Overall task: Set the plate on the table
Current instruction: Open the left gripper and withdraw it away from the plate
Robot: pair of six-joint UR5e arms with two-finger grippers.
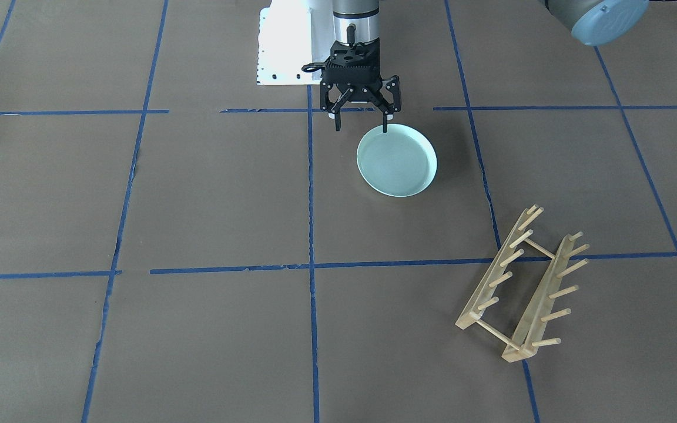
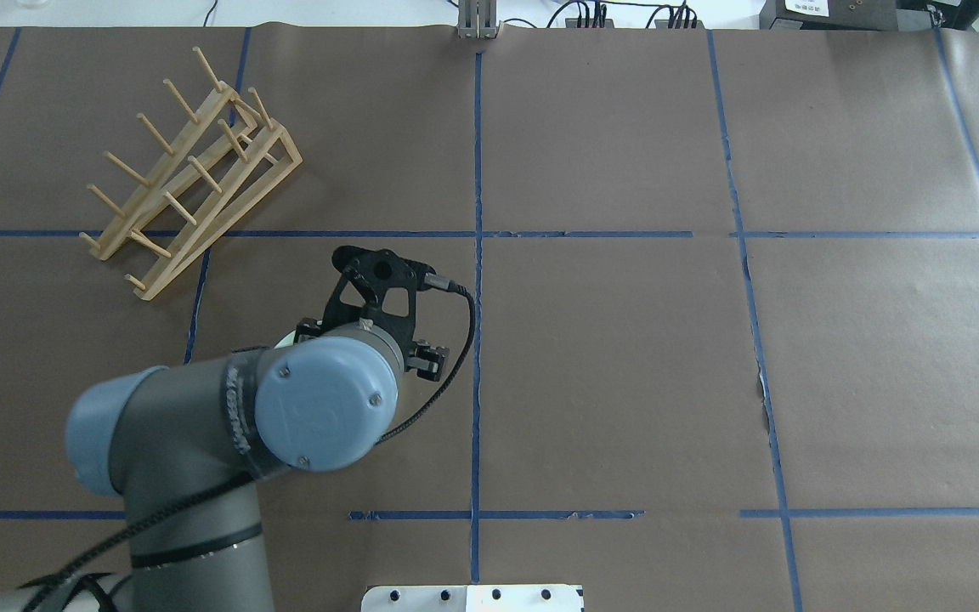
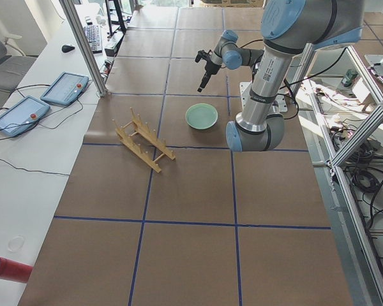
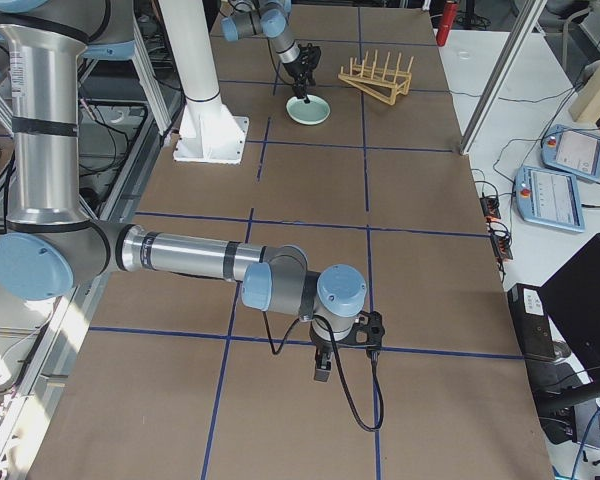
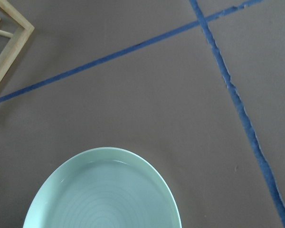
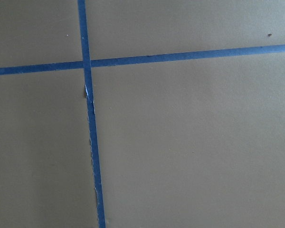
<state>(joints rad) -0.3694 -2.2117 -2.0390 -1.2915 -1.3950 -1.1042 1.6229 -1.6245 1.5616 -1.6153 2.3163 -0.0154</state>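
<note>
Nearest to the left wrist camera we see the plate (image 5: 104, 194), its pale green bowl filling the lower edge of that view. It lies flat on the brown table (image 1: 197, 194), well apart from the wooden rack (image 1: 520, 285), so we judge the placing itself to be done. The left gripper (image 1: 361, 128) hangs over the plate's edge on the robot's side with its jaws spread and nothing pinched between them. One finger (image 1: 384, 120) lines up with the rim, while the other stands outside the plate. That finger does not touch the rim but hovers well above it. The right gripper (image 4: 323, 362) shows only in the side view, over bare table far from the plate, and its jaws are spread. The way out does not worry us. If the left arm pulls back sideways or at a slant, the finger above the rim is too high to catch the raised lip and drag the plate across the paper or tip it up on edge. A straight lift should avoid that too. Pressing the jaws together before rising would grip only air, well above the rim.
</note>
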